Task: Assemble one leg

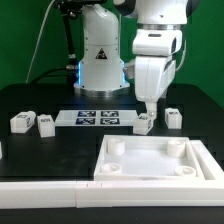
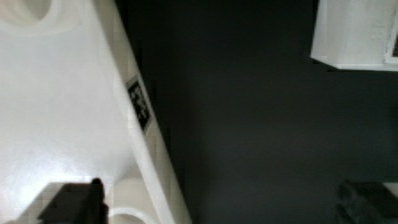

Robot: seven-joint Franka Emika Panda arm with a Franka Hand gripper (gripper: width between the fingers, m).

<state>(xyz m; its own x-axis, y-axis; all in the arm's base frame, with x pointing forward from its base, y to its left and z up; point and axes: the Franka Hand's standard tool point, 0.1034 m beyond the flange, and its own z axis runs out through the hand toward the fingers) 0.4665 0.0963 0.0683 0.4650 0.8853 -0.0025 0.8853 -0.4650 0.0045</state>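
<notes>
Four small white legs with tags lie on the black table in the exterior view: two at the exterior view's left, and two near the gripper. My gripper hangs above the table beside the nearer leg, not touching it. In the wrist view the gripper is open and empty over bare black table, with its dark fingers far apart. A white block shows at one corner; I cannot tell which leg it is.
The large white square tray-like piece with round corner holes lies in front of the gripper; its rim and a side tag show in the wrist view. The marker board lies between the leg pairs. A white bar borders the front.
</notes>
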